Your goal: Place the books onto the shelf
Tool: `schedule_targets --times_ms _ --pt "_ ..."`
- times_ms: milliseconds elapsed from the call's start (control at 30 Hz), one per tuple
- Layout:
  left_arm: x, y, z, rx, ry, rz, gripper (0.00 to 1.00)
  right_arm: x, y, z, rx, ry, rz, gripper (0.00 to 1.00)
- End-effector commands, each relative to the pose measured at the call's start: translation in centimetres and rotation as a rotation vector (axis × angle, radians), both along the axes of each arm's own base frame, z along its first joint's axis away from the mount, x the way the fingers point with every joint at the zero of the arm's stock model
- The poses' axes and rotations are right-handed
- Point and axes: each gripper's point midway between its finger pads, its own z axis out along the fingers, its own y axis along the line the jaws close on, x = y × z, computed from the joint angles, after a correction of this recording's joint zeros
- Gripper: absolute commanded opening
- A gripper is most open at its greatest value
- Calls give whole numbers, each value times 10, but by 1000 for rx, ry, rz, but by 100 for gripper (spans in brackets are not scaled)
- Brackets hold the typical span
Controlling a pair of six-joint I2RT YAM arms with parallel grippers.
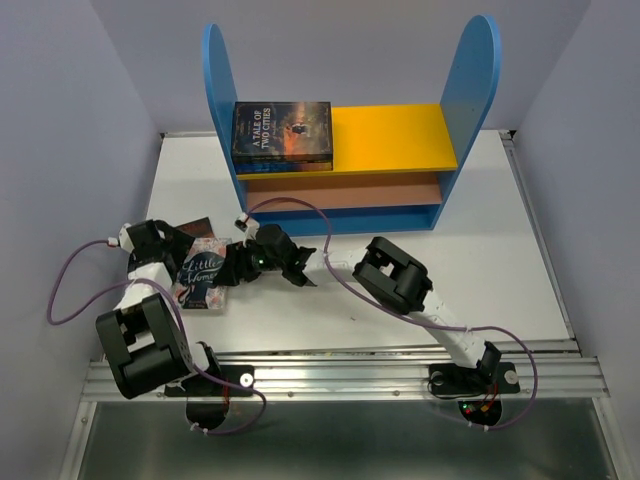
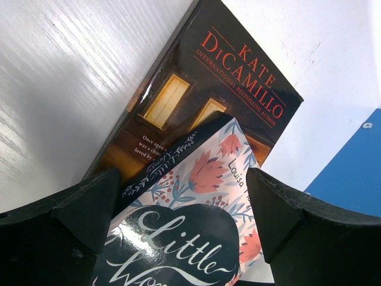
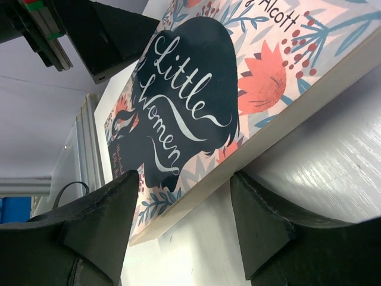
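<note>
Step in hand, as I judge it: lifting the Little Women paperback [image 1: 203, 272] off the tabletop [image 1: 480, 250]. It lies flat, cover up, at about 8 o'clock from the shelf [image 1: 222, 90] and well apart from it, overlapping a dark Kate DiCamillo paperback [image 2: 208, 77] beneath, whose top end sticks out toward 11 o'clock. The right tool [image 3: 184, 196] comes in low from 3 o'clock, its jaws spread and straddling the book's long edge near a corner. From the wrist view I cannot tell whether either pad touches the cover. The left tool [image 2: 184, 202] hangs over the same pair from 9 o'clock, jaws spread wide and holding nothing. To do it well, the lower finger should slide under the page block alone and not catch the book beneath. The tool should close on the edge squarely, and the lift should wait until the grip is firm, since a thin paperback is likely to sag. Shelf contents: A Tale of Two Cities [image 1: 282, 132] lies flat at the 9 o'clock end of the yellow top board [image 1: 400, 135]. The brown middle board [image 1: 340, 190] and blue base [image 1: 340, 218] show no books.
</note>
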Motion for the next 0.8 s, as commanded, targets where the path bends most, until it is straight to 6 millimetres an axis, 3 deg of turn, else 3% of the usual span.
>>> schedule_targets --times_ms 0,200,367,433,467,600,767 --pt "-37 -48 -28 -174 121 -68 98 23 4 44 121 -20 -106 67" --pt "-45 -58 -21 -178 100 -82 98 36 -8 41 123 36 -181 52" --pt "-50 -63 -17 -176 88 -91 98 32 -14 46 148 64 -164 27" --pt "-50 -63 -13 -170 83 -93 98 33 -23 57 176 60 -167 4" --pt "-50 -63 -12 -169 82 -93 98 30 -25 59 181 71 -163 1" --pt "-49 -64 -5 -161 56 -100 98 26 -42 92 282 67 -107 1" --pt "-48 -64 7 -140 38 -126 99 11 -64 110 327 92 -58 1"
